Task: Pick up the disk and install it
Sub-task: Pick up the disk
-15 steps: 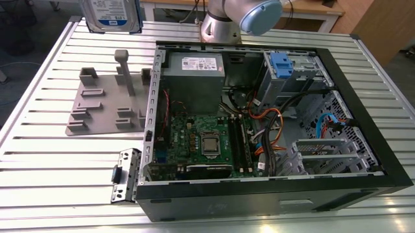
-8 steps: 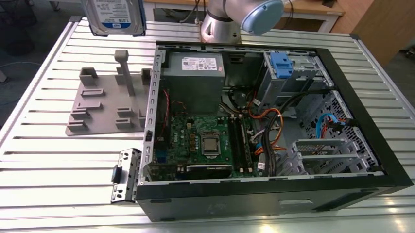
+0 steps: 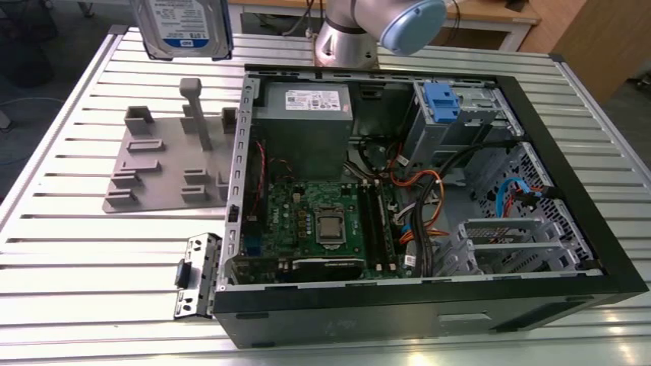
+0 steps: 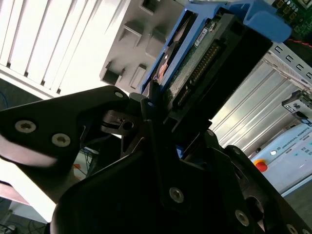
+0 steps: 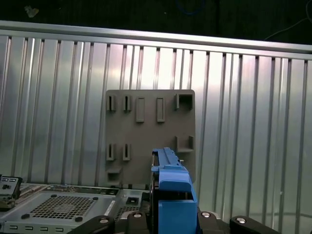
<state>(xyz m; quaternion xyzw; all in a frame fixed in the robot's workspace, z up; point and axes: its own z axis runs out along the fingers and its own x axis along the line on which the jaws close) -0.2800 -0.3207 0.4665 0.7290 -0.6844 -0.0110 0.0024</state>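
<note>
The disk is hanging lifted above the grey slotted stand, its white-and-blue label facing the exterior camera. In the second wrist view the gripper is clamping it, fingers closed tight on the blue-railed body. Just beside the stand, the open computer case is lying on the ribbed metal table

The blue-railed silver disk hangs upright above the grey stand.
</note>
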